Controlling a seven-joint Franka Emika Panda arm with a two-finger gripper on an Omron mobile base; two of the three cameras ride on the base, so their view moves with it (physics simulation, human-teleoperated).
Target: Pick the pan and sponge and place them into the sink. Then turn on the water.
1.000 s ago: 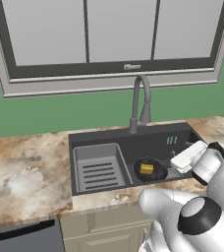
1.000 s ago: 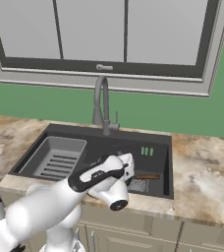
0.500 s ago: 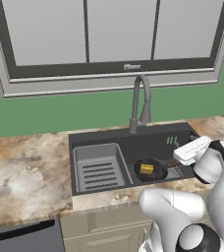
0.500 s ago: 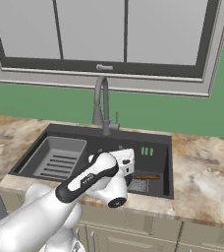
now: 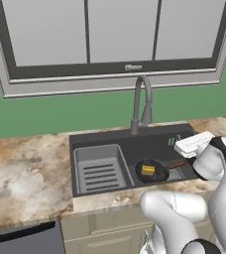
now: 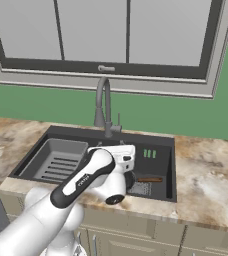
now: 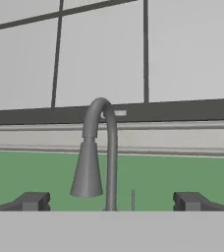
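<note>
Faucet (image 7: 101, 152) centred beyond parted gripper (image 7: 111, 201)

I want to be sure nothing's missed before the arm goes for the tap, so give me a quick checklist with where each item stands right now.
1. Pan in the sink: ok, it lies on the basin floor beside the grey rack insert.
2. Sponge in the sink: ok, it rests inside the pan.
3. Gripper free: ok, the fingers stand wide apart with nothing between them.
4. Gripper lined up with the faucet: ok, the hand view looks straight at it.
5. Water running: not ok, no stream falls from the spout.
6. Faucet lever within reach: cannot tell.
</note>
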